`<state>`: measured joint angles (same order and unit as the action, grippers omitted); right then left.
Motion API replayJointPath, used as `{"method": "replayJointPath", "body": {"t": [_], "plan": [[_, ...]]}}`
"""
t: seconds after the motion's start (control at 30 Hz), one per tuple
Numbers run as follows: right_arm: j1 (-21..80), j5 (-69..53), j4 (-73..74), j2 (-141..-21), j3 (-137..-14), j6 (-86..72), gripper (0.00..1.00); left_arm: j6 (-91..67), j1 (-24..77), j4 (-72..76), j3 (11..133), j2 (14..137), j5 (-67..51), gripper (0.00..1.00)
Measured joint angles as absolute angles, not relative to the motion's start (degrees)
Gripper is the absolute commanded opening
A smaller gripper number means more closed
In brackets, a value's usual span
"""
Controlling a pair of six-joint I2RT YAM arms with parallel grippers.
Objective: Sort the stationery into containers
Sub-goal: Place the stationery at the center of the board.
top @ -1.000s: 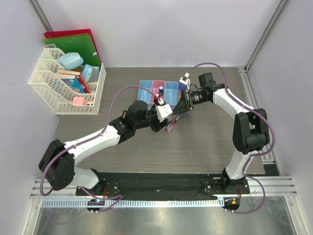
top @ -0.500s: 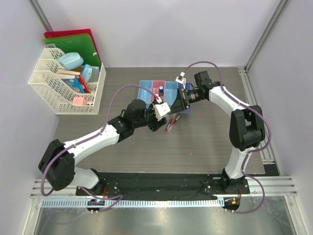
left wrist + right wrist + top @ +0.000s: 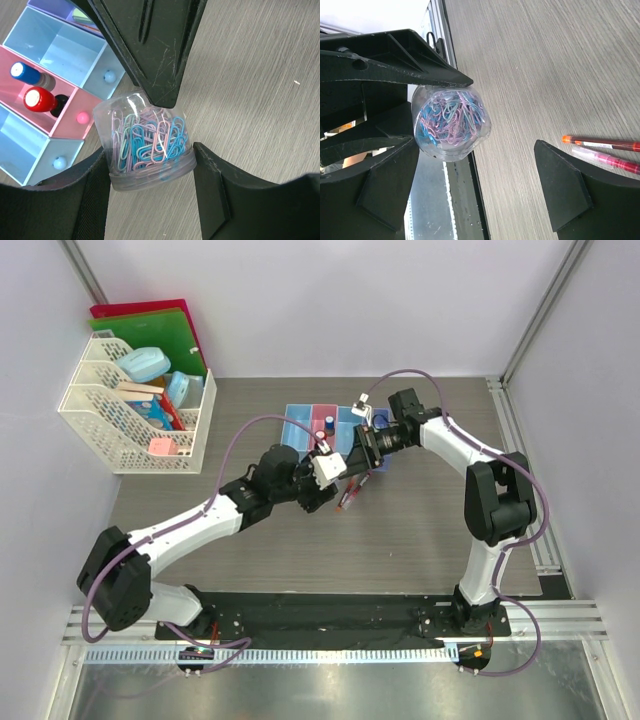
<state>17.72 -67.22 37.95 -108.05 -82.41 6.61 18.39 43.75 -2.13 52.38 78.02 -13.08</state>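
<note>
The left gripper (image 3: 152,167) holds a small clear tub (image 3: 147,145) full of coloured paper clips, one finger pressed on each side of it near its base. The tub is tilted and sits just beside the near edge of the row of bins (image 3: 65,52), in front of the pink one. Whether it rests on the table (image 3: 400,530) or is a little above it, I cannot tell.

The right gripper (image 3: 476,145) has its jaws spread wide and grips nothing. In the left wrist view one of its fingers (image 3: 150,45) comes down from above and its tip meets the upper wall of the tub. In the right wrist view the tub is close to one finger, while the other finger is well apart from it.

Inside the pink bin there are two short pieces, one with a blue cap (image 3: 24,72) and one with a red cap (image 3: 37,99). Two thin pens (image 3: 602,145) lie side by side on the table, just on the near side of the bins and near the tub.

The left arm (image 3: 190,525) stretches low and diagonally from its base toward the bins. The right arm (image 3: 480,455) rises with a high elbow, and its forearm reaches sideways over the right end of the bins.
</note>
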Motion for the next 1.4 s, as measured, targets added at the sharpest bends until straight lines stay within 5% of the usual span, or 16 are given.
{"method": "replayJointPath", "body": {"t": [0.5,0.83,1.4], "plan": [[17.76,-63.90,39.62,-108.05,-82.41,9.08,1.00,32.80,42.70,-12.03,54.19,70.15,-11.57,0.00],[14.63,-62.15,39.99,-108.05,-83.37,9.56,1.00,52.66,42.24,-32.40,60.93,71.35,-10.46,0.00],[7.42,-64.88,40.23,-104.09,-84.18,9.47,1.00,84.97,44.03,-50.33,56.16,79.26,19.59,0.00]]}}
